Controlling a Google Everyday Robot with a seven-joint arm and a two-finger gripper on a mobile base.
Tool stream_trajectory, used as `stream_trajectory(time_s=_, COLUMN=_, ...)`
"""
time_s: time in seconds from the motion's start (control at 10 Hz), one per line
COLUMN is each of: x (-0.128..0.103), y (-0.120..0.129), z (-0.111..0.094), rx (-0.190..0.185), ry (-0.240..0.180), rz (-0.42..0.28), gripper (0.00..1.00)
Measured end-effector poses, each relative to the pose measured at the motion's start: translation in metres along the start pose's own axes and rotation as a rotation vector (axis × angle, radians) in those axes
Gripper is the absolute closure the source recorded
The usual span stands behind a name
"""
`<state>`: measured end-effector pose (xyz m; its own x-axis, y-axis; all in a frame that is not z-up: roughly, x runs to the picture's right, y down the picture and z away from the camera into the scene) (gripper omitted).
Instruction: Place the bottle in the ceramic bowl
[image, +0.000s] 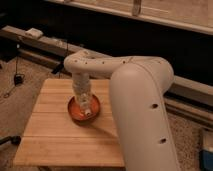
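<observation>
Over the middle of the wooden tabletop (55, 135), the white arm (140, 95) bends down from the right and ends in the gripper (86, 111), which hangs straight above the ceramic bowl (75, 114). The bowl is a shallow orange-red dish with a darker rim, sitting flat on the slats a little toward the 12 o'clock side of the tabletop's centre. Its 9 o'clock and 6 o'clock arcs of rim show plainly; the wrist and gripper cover much of the hollow.

Over the bowl, a pale whitish shape, part of the gripper (88, 113), shows at about the centre. The bottle cannot be made out, so whether the jaws are spread, pressed together or pinching the bottle is something I cannot tell. Nothing else shows in the bowl's visible part.

Behind the tabletop, at 12 o'clock, a long grey ledge (45, 45) runs across, with a small pale box (34, 33) lying on it at 10 o'clock.
</observation>
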<state>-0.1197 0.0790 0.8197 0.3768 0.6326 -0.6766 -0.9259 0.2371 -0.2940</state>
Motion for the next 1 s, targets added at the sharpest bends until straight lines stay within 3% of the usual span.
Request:
stream_trajectory(time_s=0.2, x=0.003, y=0.002, z=0.018, rx=-0.004, ry=0.033, rz=0.015, gripper=0.23)
stream_trajectory(time_s=0.3, x=0.004, y=0.002, z=0.023, rx=-0.007, ry=0.037, rz=0.025, gripper=0.2)
stream_trajectory(time_s=0.6, x=0.007, y=0.002, z=0.03, rx=-0.022, ry=0.029, rz=0.054, gripper=0.2)
stream_trajectory(time_s=0.8, x=0.006, y=0.013, z=0.017, rx=-0.043, ry=-0.019, rz=0.048, gripper=0.2)
stream_trajectory(time_s=1.0, x=0.005, y=0.01, z=0.016, rx=-0.043, ry=-0.027, rz=0.053, gripper=0.2)
